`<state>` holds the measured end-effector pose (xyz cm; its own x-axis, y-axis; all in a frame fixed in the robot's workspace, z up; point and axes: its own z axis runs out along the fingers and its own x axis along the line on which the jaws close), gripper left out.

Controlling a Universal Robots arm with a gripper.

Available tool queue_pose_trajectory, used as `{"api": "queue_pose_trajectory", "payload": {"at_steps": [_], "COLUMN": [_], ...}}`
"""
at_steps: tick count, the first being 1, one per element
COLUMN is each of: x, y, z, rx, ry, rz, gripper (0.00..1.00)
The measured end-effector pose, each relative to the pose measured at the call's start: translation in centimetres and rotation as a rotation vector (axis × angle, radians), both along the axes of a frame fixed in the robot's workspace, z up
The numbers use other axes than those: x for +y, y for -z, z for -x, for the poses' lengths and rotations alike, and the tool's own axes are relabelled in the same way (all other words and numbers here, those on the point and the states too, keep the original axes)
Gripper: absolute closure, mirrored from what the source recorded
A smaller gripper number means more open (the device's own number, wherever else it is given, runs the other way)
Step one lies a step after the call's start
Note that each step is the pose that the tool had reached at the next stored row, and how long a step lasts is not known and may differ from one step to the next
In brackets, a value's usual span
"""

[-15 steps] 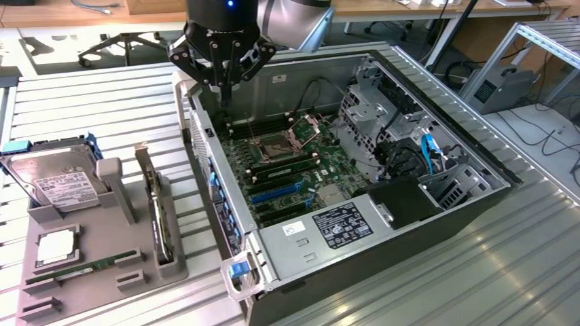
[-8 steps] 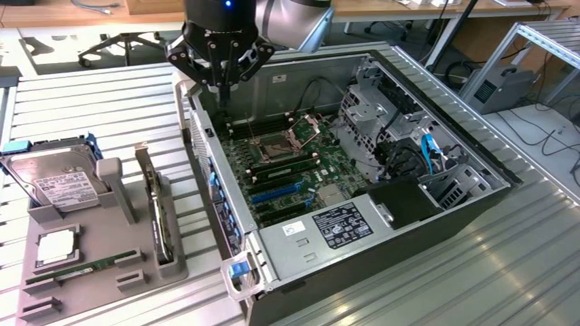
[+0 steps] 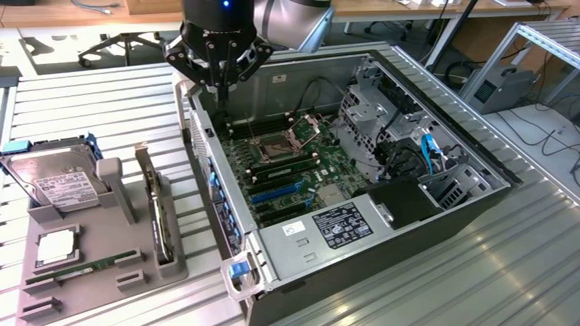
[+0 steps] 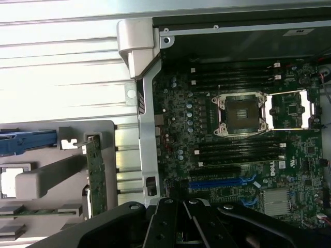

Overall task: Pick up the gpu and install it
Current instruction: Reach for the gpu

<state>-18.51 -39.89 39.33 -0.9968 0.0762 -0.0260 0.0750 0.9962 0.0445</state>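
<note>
The gpu (image 3: 156,204) stands on its edge in a slot of the grey parts holder (image 3: 100,285), just outside the open computer case's side wall. In the wrist view the gpu (image 4: 96,173) shows as a thin green-edged card in that holder. My gripper (image 3: 219,87) hangs above the case's far corner on the exterior view's left, well away from the gpu, with its black fingers (image 4: 170,227) shut together and nothing between them. Inside the case lies the motherboard (image 3: 299,166) with blue expansion slots (image 3: 272,193) (image 4: 222,182).
The holder also carries a silver hard drive (image 3: 59,180), a processor chip (image 3: 56,246) and a green memory stick (image 3: 81,268). The processor socket (image 4: 240,114) stands uncovered. Drive cages and cables (image 3: 399,136) fill the case's far side. Ribbed metal table (image 3: 91,102) surrounds everything.
</note>
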Motion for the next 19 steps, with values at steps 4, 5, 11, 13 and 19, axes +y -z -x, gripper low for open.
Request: {"api": "queue_pose_trajectory", "payload": {"at_steps": [4, 5, 11, 13, 19], "x": [0.00, 0.00, 0.00, 0.00, 0.00], "y": [0.00, 0.00, 0.00, 0.00, 0.00], "z": [0.10, 0.12, 0.25, 0.28, 0.43], "rx": [0.0000, 0.0000, 0.0000, 0.0000, 0.0000], "ry": [0.000, 0.000, 0.000, 0.000, 0.000], "rz": [0.0000, 0.0000, 0.0000, 0.0000, 0.0000], "gripper": [0.89, 0.89, 0.89, 0.89, 0.89]}}
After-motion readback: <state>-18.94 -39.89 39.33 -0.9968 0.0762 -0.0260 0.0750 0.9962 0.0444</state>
